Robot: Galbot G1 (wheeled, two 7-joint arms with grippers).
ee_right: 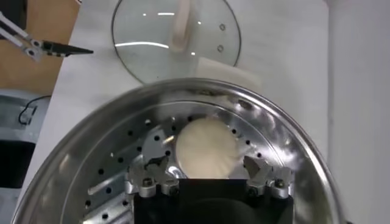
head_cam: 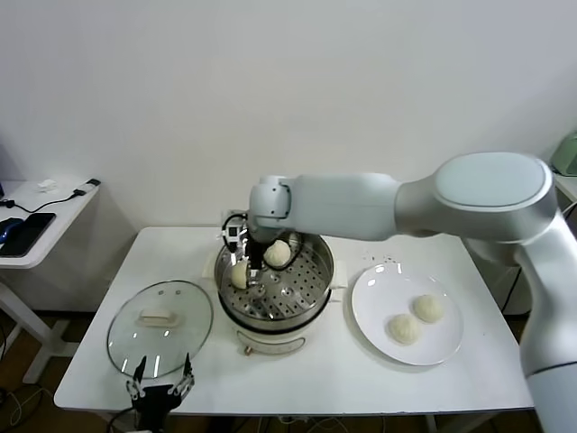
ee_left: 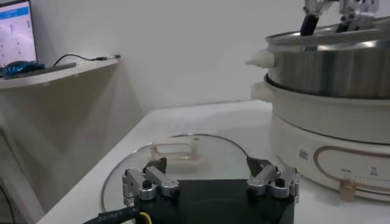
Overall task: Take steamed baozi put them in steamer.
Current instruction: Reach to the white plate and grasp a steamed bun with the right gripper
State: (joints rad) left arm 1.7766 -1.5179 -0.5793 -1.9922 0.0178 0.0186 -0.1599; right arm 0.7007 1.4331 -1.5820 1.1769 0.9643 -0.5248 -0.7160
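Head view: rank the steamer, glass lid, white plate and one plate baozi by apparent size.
1. steamer
2. white plate and glass lid: too alike to rank
3. baozi on the plate, clearly smallest

The steamer [head_cam: 275, 289] stands mid-table before me. Two baozi lie in it: one [head_cam: 278, 253] toward the back, one [head_cam: 239, 275] at its left side, under my right gripper [head_cam: 251, 268]. The glass lid [head_cam: 160, 327] lies flat left of the steamer, my left gripper [head_cam: 160, 390] at its near edge. A plate [head_cam: 407, 314] to the right bears two more baozi [head_cam: 416, 318].
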